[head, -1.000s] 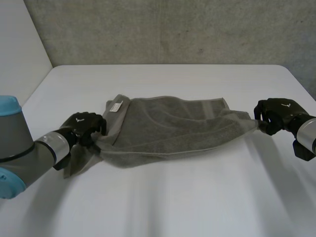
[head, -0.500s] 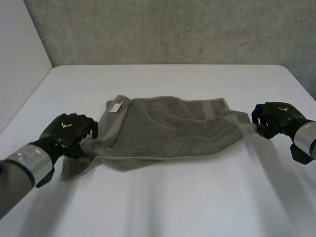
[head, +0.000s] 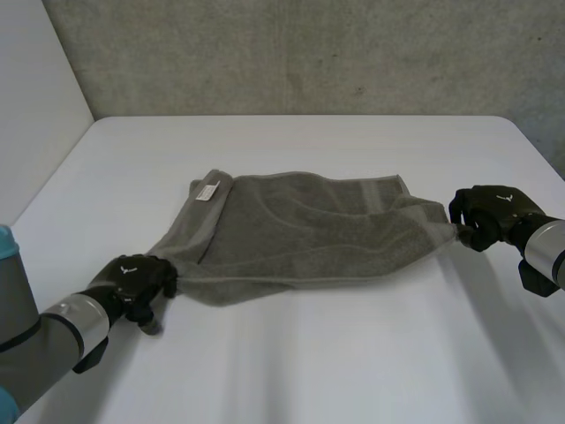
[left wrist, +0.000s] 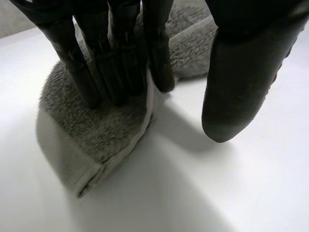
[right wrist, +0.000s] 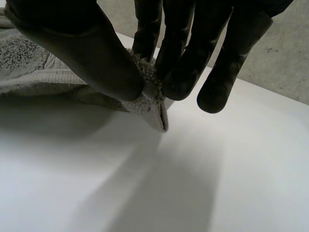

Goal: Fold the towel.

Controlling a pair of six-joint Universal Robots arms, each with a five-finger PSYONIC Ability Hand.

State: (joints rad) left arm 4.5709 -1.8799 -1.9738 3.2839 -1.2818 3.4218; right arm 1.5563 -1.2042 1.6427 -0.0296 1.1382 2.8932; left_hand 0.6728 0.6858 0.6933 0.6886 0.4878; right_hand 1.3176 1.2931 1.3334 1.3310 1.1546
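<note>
The left hand sits at the lower left of the head view, low over the white table. In its wrist view the fingers run straight down onto a corner of the grey towel and press it against the table. The thumb stands apart from the cloth, so the hand is not clenched and grasps nothing.

From that corner the towel narrows into a point, then widens toward the centre of the frame. It lies folded over on itself, mostly flat. A small white label shows on its upper left corner.

The right hand is at the middle right of the frame, at the towel's opposite corner. In its wrist view the thumb and fingertips pinch that corner, which is drawn taut and raised slightly above the table.

A grey textured wall stands behind the table's far edge.
</note>
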